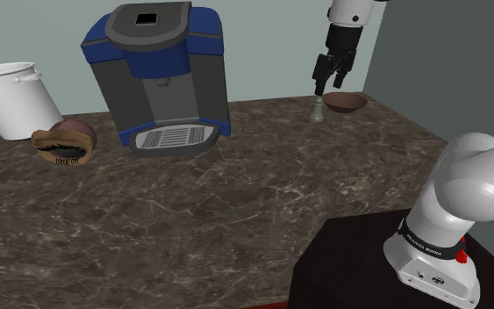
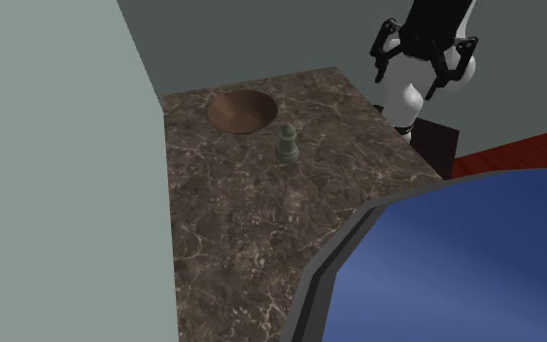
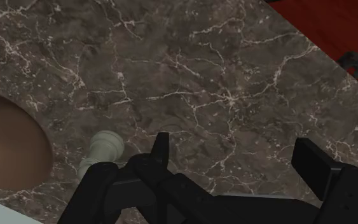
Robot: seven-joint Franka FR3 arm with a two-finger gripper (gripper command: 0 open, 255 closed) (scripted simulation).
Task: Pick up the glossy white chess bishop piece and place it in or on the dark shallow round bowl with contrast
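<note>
The claw (image 1: 331,81) hangs over the far corner of the counter (image 1: 262,202), fingers apart and holding nothing. There the pale bishop (image 1: 318,109) stands upright just beside the brown bowl (image 1: 345,103), with a gap between them that is plain in the second exterior view. The wrist view adds that the bishop sits outside the fingers (image 3: 160,151), between one finger and the bowl.

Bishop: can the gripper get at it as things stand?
Probably yes. The bishop stands upright, apart from the bowl, nothing over it. The open gripper hangs above, but the piece sits outside its fingers, so a sideways shift first.
</note>
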